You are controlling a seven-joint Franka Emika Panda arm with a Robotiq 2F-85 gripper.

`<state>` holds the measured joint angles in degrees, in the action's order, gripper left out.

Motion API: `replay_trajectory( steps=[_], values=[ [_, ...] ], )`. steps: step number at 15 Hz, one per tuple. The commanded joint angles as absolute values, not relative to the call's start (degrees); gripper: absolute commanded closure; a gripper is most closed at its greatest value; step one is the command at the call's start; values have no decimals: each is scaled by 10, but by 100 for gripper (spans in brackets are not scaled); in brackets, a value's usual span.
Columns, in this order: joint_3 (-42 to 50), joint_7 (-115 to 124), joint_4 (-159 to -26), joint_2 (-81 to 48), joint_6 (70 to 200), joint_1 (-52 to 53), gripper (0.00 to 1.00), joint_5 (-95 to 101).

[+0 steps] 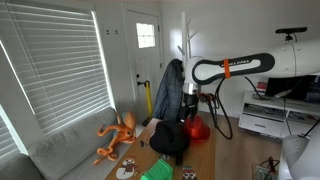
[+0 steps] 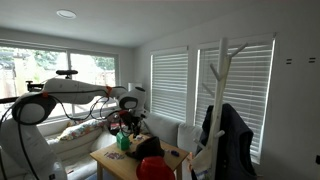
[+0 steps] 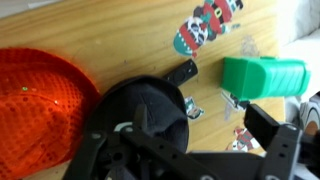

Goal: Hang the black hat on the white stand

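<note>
- A Franka arm's gripper (image 3: 181, 130) hovers low over a wooden desk (image 3: 120, 35), its jaws apparently spread wide and holding nothing.
- In the wrist view, the black hat (image 3: 145, 105) lies crown-up on the desk directly under the gripper. It touches the sequinned red hat (image 3: 40, 110) on one side, and a green container (image 3: 265, 75) sits well apart on the other.
- In an exterior view, the white stand (image 1: 185, 45) rises behind the desk. A long dark jacket (image 1: 170, 90) hangs from it, and its upper prongs look bare.
- The other room camera shows the same stand (image 2: 222, 85) by the desk's near corner, well apart from the black hat (image 2: 150, 148).
- By the look of it, the job has barely begun, with the hat neither gripped nor lifted.
- Everything remains: closing on the soft crown or brim, raising it clear of the red hat, carrying it across, and hooking it over a free prong.
</note>
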<state>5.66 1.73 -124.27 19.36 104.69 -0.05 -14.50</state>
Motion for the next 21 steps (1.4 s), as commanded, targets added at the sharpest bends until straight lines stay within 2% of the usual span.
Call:
replay_trajectory(
  steps=[1, 6, 16, 17, 18, 20, 21],
  values=[
    [32, 84, -1230, 149, 1147, -17, 0, -138],
    [25, 147, -1217, 86, 1223, -28, 0, -88],
    [28, 211, -1199, 46, 1221, -34, 0, -26],
    [28, 214, -1199, 40, 1222, -34, 3, -23],
    [29, 218, -1198, 36, 1221, -33, 26, -21],
    [31, 221, -1197, 29, 1221, -33, 31, -24],
    [31, 223, -1198, 29, 1221, -32, 38, -25]
  ],
)
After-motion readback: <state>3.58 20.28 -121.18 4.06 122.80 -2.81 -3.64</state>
